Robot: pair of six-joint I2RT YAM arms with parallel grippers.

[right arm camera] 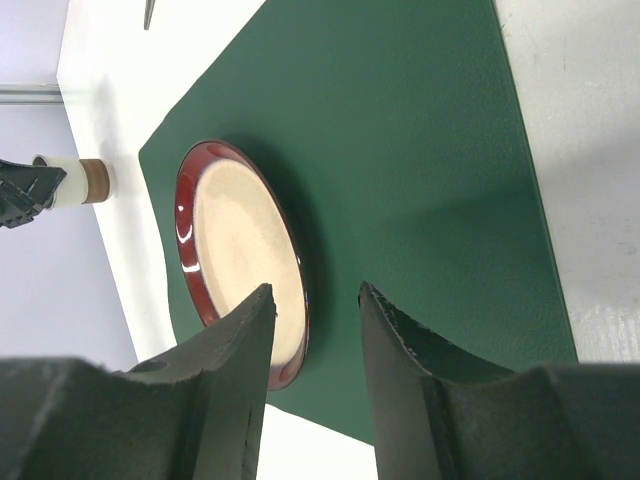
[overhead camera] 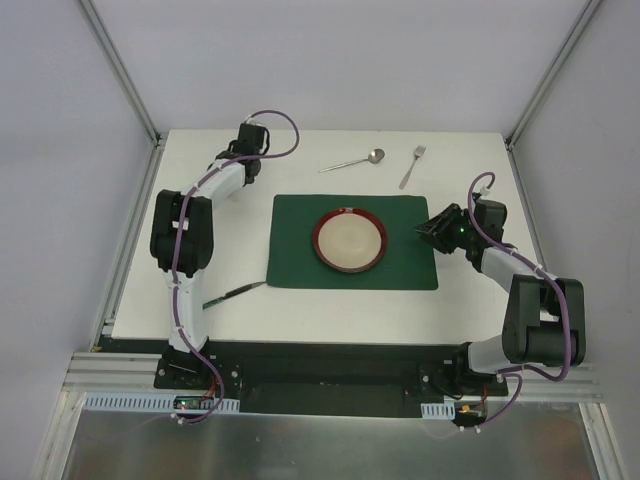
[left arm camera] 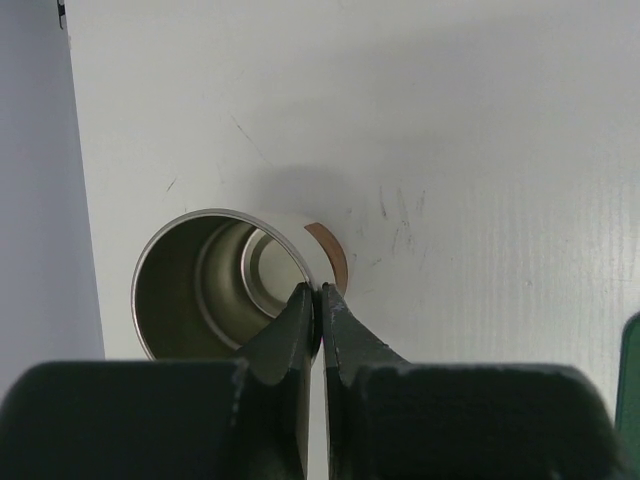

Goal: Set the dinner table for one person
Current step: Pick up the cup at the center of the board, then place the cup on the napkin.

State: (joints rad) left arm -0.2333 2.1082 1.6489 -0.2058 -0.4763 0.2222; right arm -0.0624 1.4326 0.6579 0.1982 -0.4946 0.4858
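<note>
1. Looking from above: the dinner table (overhead camera: pixel 350 312) lies white and flat, with a green placemat (overhead camera: pixel 300 250) at its middle bearing a plate (overhead camera: pixel 349 241). Spoon (overhead camera: pixel 352 162) and fork (overhead camera: pixel 411 167) lie far, a knife (overhead camera: pixel 235 292) near left. The left gripper (overhead camera: pixel 250 132) reaches far left; the right gripper (overhead camera: pixel 432 228) hangs at the mat's right edge.
2. Left wrist: its fingers are pressed together, pinching the wall of a metal-lined cup (left arm camera: pixel 190 290) at the rim. The cup is probably light, stiff and slick, so this rim hold seems sensible.
3. Right wrist: its fingers are spread and empty above the mat, beside the plate. The table itself looks rigid and fixed, a surface to set things on, not to grasp.
</note>
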